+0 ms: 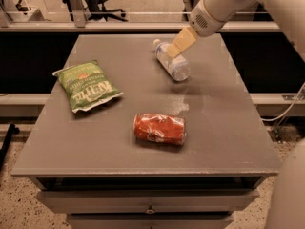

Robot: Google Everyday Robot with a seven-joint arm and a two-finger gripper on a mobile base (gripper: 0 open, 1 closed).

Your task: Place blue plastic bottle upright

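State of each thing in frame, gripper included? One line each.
blue plastic bottle: lying on its side, cap toward the far edge, not yet upright.
gripper: over the bottle's middle; contact unclear.
red can: crushed, lying on its side.
green chip bag: lying flat, label up.
drawer: shut.
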